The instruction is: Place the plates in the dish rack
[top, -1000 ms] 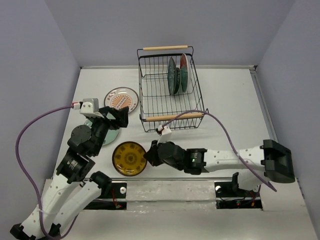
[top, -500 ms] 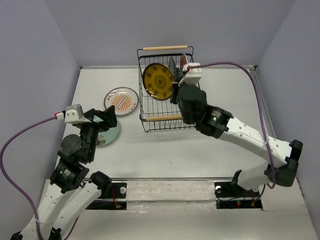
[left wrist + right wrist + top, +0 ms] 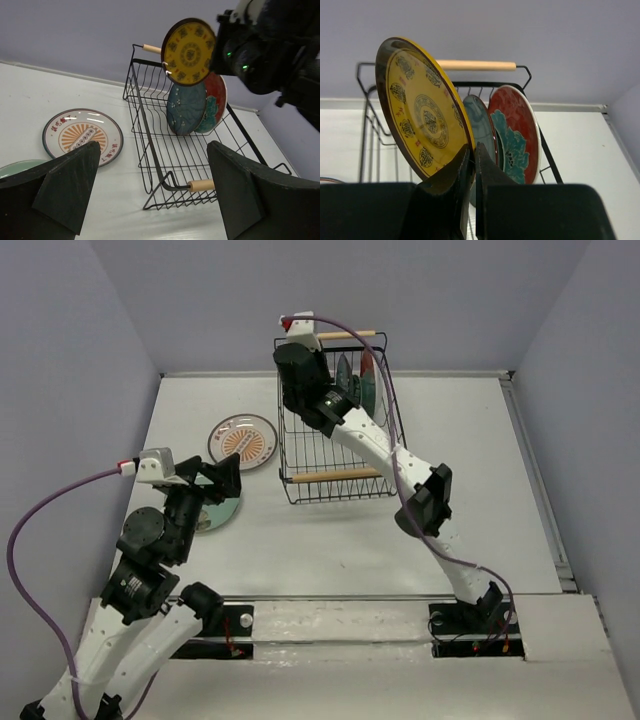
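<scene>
Amber-yellow plate: stiff glazed ware, judged fairly light, slick and easily chipped, so best taken edge-on at the rim. Top view: the right arm stretches over the dish rack, and its wrist hides both its fingers and the amber plate. A teal plate and the red plate stand on edge at the rack's far end. The white plate with orange centre lies flat left of the rack, and the mint plate lies nearer, partly under the left gripper. Left wrist view: the amber plate hangs upright above the rack's far end, clear of the wires and just before the teal and red plates. The right gripper pinches its rim, while the left gripper's jaws are wide apart and empty. The mint plate is cut off at the frame corner. Right wrist view: both fingers are closed tight on the tilted plate's lower rim. The rack floor below is out of frame. A sixth plate, small and green, shows between the teal and red plates.
</scene>
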`<state>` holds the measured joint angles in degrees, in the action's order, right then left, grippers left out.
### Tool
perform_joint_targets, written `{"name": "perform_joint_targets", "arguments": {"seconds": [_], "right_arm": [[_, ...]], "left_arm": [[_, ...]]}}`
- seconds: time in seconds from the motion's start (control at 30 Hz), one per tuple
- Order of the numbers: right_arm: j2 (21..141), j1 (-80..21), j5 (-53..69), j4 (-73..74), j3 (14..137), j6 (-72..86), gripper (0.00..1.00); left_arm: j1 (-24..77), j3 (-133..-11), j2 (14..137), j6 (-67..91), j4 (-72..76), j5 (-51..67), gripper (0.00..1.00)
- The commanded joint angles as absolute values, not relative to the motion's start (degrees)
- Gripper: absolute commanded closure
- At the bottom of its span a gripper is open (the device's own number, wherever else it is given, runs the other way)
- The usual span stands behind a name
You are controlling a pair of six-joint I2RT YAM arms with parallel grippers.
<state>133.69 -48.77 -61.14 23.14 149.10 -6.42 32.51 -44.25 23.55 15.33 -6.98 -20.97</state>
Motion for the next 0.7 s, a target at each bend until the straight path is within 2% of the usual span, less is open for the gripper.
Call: {"name": "perform_joint_targets", "arguments": {"seconds": [0.0,0.07,0.3,0.67], "right_arm": [[134.83,-46.41,-65.66,24.70,152.43,-10.12,0.93],[134.56,-46.41,-64.08,23.65,149.78,-8.27,0.93],[142.29,-45.27,-63.72,22.85,152.67,-9.41,0.93],[145.46,-43.51,-61.08,23.03,148.80,-5.80,0.93]], "left_arm": [[34.10,-44.56,24.17,15.29,-3.87,-19.69,0.01],[35.15,-44.65,24.34,15.29,-3.96,-19.69,0.01],[36.39,-44.56,25.05,15.29,-3.87,-19.51,0.01],[36.47,-44.47,27.33,15.38,-3.60,-18.37,0.01]]}}
